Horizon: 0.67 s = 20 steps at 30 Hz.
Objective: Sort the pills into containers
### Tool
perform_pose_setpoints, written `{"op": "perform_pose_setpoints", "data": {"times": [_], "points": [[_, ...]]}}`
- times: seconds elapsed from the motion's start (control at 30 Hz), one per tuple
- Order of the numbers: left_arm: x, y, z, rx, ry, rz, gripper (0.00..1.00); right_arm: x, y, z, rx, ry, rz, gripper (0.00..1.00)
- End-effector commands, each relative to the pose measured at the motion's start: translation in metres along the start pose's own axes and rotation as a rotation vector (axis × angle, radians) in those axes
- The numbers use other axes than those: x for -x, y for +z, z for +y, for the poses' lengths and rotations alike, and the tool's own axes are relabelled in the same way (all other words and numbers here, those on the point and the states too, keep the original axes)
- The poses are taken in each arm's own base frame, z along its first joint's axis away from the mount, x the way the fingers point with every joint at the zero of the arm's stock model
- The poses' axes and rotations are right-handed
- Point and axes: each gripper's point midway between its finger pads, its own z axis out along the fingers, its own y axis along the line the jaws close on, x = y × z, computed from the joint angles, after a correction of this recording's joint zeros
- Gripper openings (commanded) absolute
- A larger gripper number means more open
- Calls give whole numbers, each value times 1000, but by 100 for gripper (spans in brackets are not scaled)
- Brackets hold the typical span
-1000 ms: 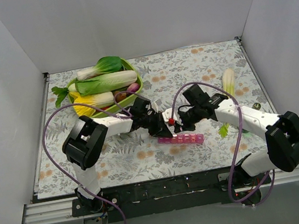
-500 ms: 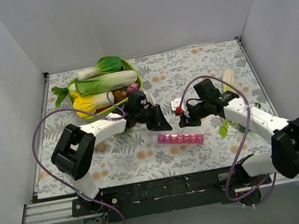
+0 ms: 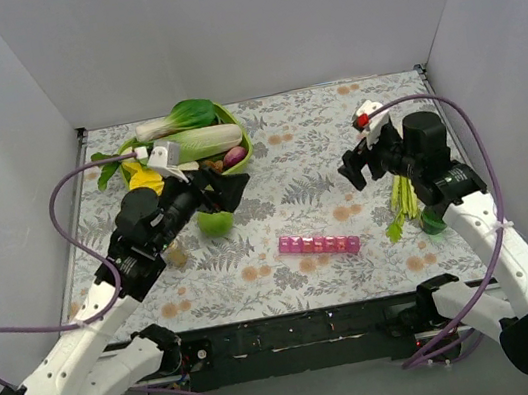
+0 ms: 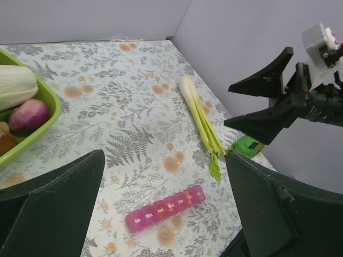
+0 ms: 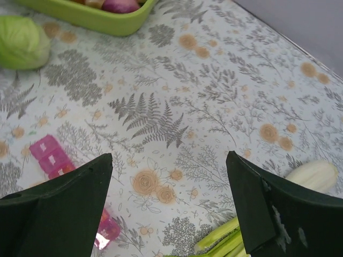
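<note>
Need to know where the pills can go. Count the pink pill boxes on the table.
1. The pink pill box lies on the floral mat, front centre, nothing touching it. Another could be hidden under an arm.

The table [image 3: 315, 138] wears a pale grey-white cloth printed with grey-green fern fronds and tan-orange flowers. The pill-box strip [image 3: 319, 244] is translucent pink-magenta. The bowl [image 3: 246, 143] is lime green. The bok choy [image 3: 196, 144] has white stalks and dark green leaves, the onion [image 3: 234, 156] is red-purple, and the yellow vegetable [image 3: 147, 184] is bright yellow. The round ball [image 3: 214, 223] is light green. The stalk vegetable [image 4: 201, 115] runs from creamy white through pale yellow-green to green tips. The left end effector [image 3: 226, 194] and right end effector [image 3: 359, 169] are black, on white arms with black joints. The cables [image 3: 60, 191] are purple. The walls [image 3: 244, 18] are plain pale grey.
</note>
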Motion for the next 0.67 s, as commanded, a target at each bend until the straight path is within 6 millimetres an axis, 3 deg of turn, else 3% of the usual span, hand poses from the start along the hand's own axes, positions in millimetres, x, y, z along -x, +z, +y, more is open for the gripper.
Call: {"op": "perform_pose_setpoints", "data": {"times": [0.0,0.13,0.23,0.47,0.63], "points": [[-3,-23,29,146,73,2,98,43,-23,-43,-271,233,-75,94],[0,-45,27,152,78,-2,98,63,-44,-51,-333,231,-120,95],[-3,-54,25,140,72,1,98,58,-54,-58,-366,262,-98,95],[-6,-58,22,122,72,21,98,66,-66,-49,-262,219,-127,96],[-8,-61,22,124,66,27,98,69,-69,-53,-283,210,-155,96]]}}
